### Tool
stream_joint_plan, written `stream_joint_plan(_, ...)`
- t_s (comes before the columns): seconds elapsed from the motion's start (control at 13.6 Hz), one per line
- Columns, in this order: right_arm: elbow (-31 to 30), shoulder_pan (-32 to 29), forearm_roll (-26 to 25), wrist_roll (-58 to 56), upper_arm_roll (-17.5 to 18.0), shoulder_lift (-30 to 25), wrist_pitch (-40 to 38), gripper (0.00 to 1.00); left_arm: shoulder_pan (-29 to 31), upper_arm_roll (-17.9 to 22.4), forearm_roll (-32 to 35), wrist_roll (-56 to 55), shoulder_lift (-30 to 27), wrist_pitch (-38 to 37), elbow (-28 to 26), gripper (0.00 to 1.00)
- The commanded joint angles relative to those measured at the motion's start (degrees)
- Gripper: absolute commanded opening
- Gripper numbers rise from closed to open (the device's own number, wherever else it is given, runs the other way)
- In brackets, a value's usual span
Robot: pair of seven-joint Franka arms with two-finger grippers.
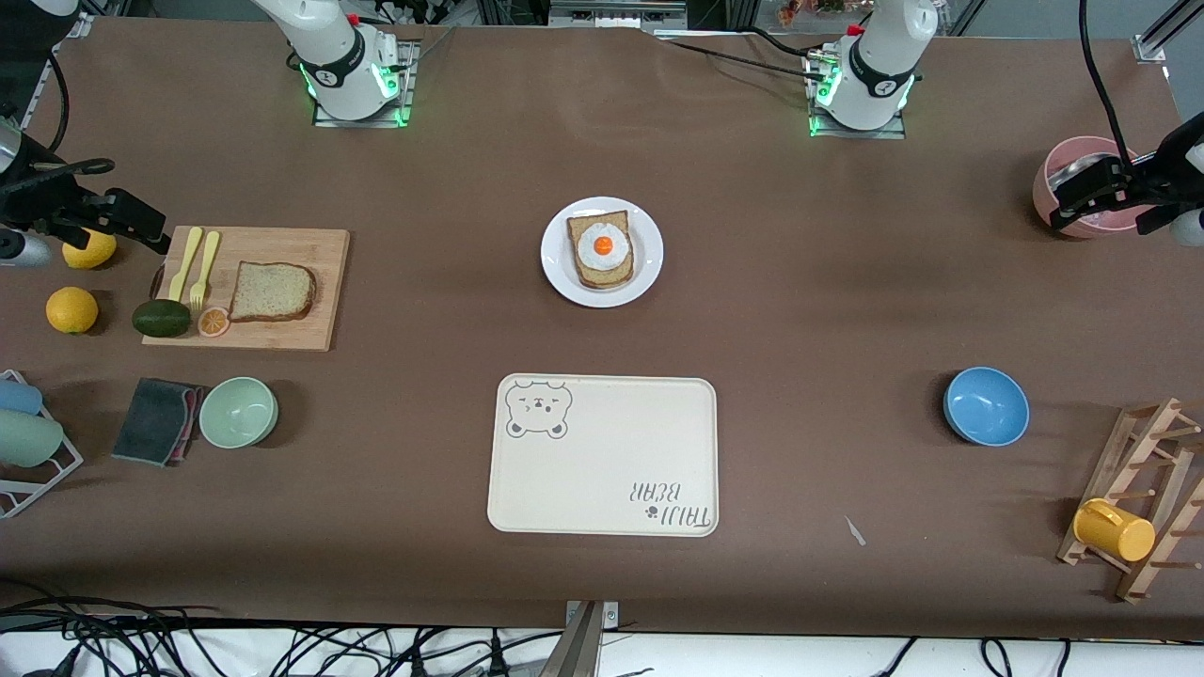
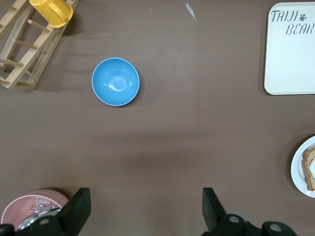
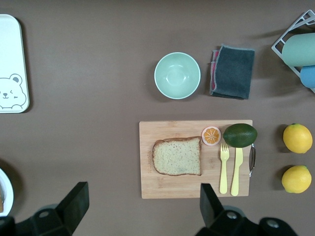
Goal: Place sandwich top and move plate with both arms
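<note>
The sandwich top, a light speckled bread slice, lies flat on a wooden cutting board toward the right arm's end of the table. The plate, small, round and white, sits mid-table and carries a darker slice with a fried egg. My right gripper hangs open and empty, high over the table beside the board's lemon end. Over the pink container at the left arm's end, my left gripper is also open and empty.
The board also holds a yellow fork and knife, an avocado and an orange slice. Two lemons, a green bowl, a grey cloth, a bear tray, a blue bowl, a pink container and a mug rack stand around.
</note>
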Motion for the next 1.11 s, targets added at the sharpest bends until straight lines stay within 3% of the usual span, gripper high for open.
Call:
stream_joint_plan(0.0, 0.35, 0.14, -0.62, -0.42, 0.15, -0.51, -1.34, 1.00, -0.77, 0.03, 1.49, 0.18, -0.35, 0.62, -0.59, 1.00)
stream_joint_plan(0.59, -2.80, 0.14, -1.14, -0.42, 0.15, 0.98, -1.34, 1.00, -0.77, 0.03, 1.49, 0.18, -0.35, 0.62, -0.68, 1.00)
stream_joint_plan(0.81, -9.47, 0.14, -2.46, -0.07, 0.32, 0.55, 4.09, 1.00, -0.77, 0.03, 1.58, 0.27, -0.35, 0.62, -0.68, 1.00)
stream_joint_plan(1.03, -19.39, 0.23, -8.76, 2.64, 2.25, 0.46, 13.30, 1.00, -0.77, 0.03, 1.23, 0.18, -0.35, 0.70, -0.59, 1.00)
